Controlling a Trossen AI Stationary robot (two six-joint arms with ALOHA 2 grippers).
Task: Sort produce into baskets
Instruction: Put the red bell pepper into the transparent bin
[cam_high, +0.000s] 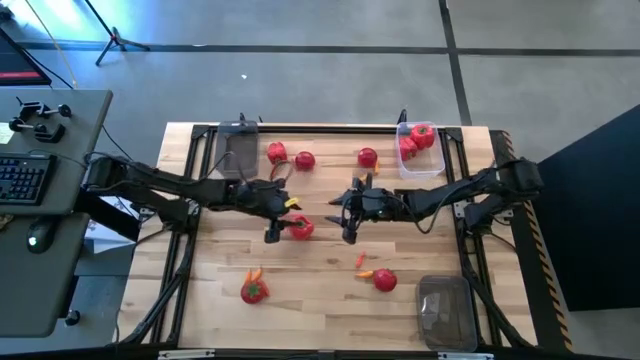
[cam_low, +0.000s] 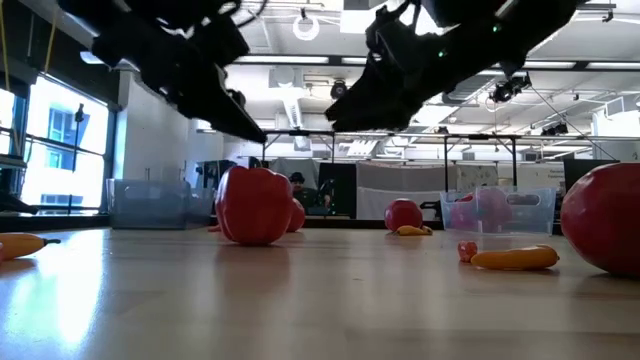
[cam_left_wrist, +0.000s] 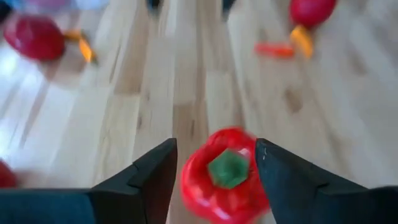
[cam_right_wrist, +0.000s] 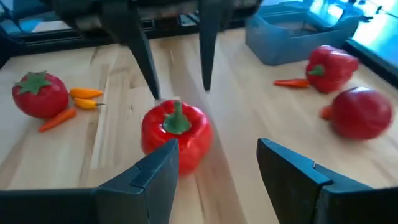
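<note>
Mid-tabletop: red pepper (cam_left_wrist: 225, 176) upright below left tool's (cam_left_wrist: 214, 167) half-open fingers, not yet pinched. Right tool (cam_right_wrist: 217, 163) close by, also half open, facing it; left nearer.

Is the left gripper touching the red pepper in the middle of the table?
Apart. In the left wrist view the left gripper is open above the red pepper.

Grey tiled floor (cam_high: 330, 60), bright window (cam_low: 60, 140), keyboard desk (cam_high: 55, 140)
</note>
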